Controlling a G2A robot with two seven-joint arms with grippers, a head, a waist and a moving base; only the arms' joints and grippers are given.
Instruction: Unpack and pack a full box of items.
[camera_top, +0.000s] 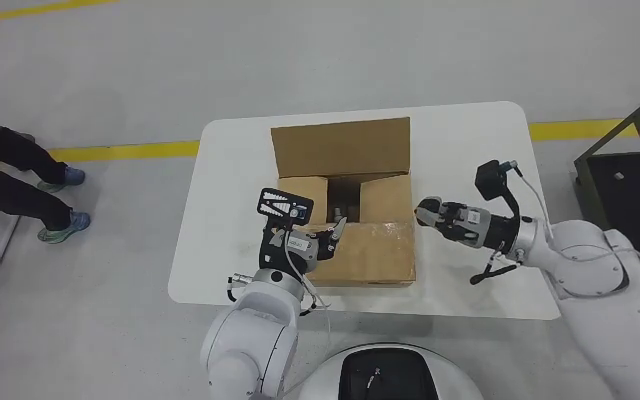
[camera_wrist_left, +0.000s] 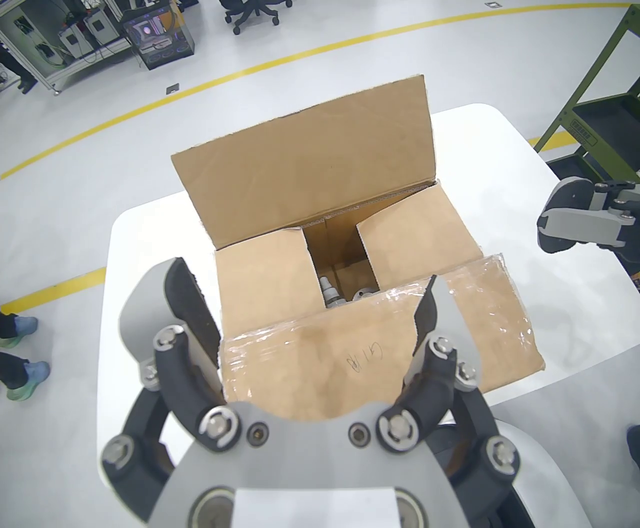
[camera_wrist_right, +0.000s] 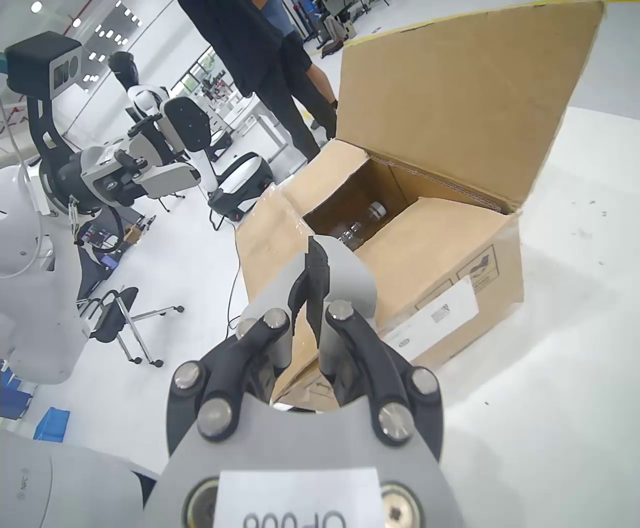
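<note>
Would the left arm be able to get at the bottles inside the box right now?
Probably not yet. The left gripper hovers open over the box, but the folded flaps leave only a narrow gap above the bottles, seemingly narrower than the gripper's spread.

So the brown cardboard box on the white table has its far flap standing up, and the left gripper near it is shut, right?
No. The left gripper is open, as the left wrist view shows. The brown cardboard box on the white table does have its far flap standing up.

surface: white table (camera_top: 232, 200) | on it: cardboard box (camera_top: 375, 250), far flap raised
</note>
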